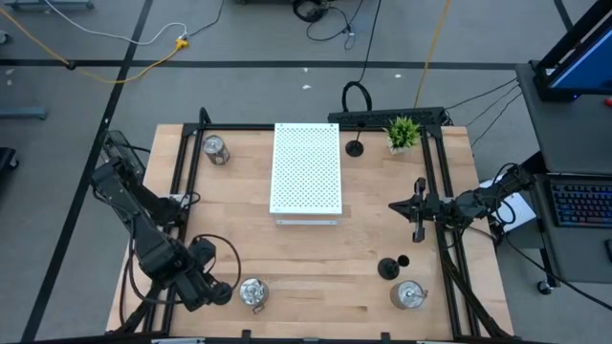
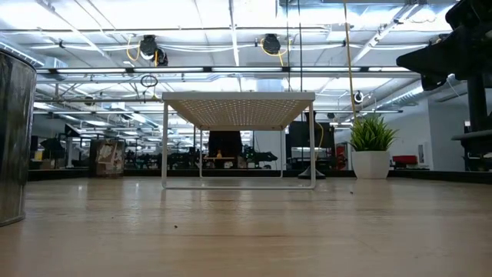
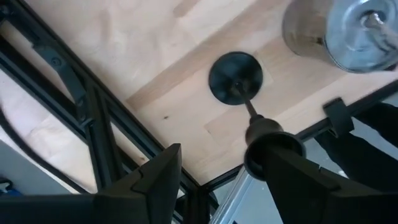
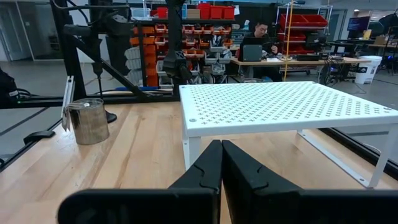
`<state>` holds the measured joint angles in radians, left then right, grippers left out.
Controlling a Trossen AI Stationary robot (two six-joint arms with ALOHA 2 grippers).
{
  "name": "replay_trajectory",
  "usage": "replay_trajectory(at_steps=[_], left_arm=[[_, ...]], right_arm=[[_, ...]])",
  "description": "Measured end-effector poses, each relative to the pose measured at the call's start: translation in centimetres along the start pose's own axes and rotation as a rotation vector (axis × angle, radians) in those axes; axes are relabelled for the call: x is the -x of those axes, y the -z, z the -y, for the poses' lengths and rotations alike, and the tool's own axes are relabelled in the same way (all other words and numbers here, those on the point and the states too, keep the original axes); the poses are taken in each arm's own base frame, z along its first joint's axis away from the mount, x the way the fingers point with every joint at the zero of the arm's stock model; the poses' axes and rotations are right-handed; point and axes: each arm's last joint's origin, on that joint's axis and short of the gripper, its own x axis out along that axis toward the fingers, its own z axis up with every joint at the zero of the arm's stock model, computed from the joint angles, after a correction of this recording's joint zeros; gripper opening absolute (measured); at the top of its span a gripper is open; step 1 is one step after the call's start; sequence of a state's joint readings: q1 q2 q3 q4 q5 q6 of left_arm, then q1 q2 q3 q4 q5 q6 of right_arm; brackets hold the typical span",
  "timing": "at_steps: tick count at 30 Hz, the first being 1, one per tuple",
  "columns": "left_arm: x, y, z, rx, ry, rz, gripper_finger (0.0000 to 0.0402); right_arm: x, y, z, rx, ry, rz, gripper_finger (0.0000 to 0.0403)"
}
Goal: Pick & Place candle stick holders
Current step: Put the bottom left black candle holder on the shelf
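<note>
A matte black holder [image 3: 235,76] stands on its round base near the table's front left corner. My left gripper [image 3: 227,180] is open above it, and the holder's cup [image 3: 264,138] sits between the fingers, close to one finger. A silver holder [image 1: 253,291] stands just to its right, and it also shows in the left wrist view [image 3: 348,31]. More holders stand apart: silver at the far left [image 1: 215,150], black at the far middle [image 1: 355,148], black [image 1: 389,268] and silver [image 1: 409,294] at the front right. My right gripper [image 1: 417,208] is shut and empty at the right edge. My left gripper comes at the black holder from above, its open fingers on either side of the cup [image 3: 264,138]. One finger [image 3: 298,180] overlaps the cup's edge in the wrist view, and I cannot tell whether it touches. The holder stands upright on the table.
A white perforated board [image 1: 306,169] on legs stands in the table's far middle. A small green potted plant [image 1: 403,134] stands at the far right. Black frame rails [image 1: 182,182] run along the table's left and right sides. Bare wood lies in the middle front.
</note>
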<state>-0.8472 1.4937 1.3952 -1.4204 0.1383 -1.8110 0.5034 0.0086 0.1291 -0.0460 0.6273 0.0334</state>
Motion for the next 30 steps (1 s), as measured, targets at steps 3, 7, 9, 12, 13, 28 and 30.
replay_trajectory(at_steps=[3,7,9,12,13,28,30], left_arm=[[0.0,0.1,0.3,0.001,0.026,0.002,0.0225],[-0.3,0.1,0.4,0.000,0.023,0.010,0.0225],[-1.1,0.1,0.4,-0.003,0.024,0.007,0.0225],[-2.5,0.0,0.8,-0.018,0.045,-0.025,0.0225],[-2.8,0.1,0.8,-0.028,0.055,-0.044,0.0224],[-3.7,-0.3,1.2,-0.033,0.096,-0.029,0.0023],[-3.6,-0.2,1.0,-0.034,0.090,-0.055,0.0018]], right_arm=[[0.0,0.0,0.0,0.001,0.000,0.000,0.0000],[0.0,0.0,0.0,0.003,0.000,-0.003,0.0000],[0.0,0.0,0.0,0.002,0.000,-0.003,0.0000],[0.0,0.0,0.0,0.002,0.000,-0.003,0.0000],[0.0,0.0,0.0,0.002,0.000,-0.003,0.0000],[0.0,-0.3,0.0,-0.024,0.003,0.022,0.0000],[0.0,-0.4,0.0,-0.033,0.002,0.036,0.0000]])
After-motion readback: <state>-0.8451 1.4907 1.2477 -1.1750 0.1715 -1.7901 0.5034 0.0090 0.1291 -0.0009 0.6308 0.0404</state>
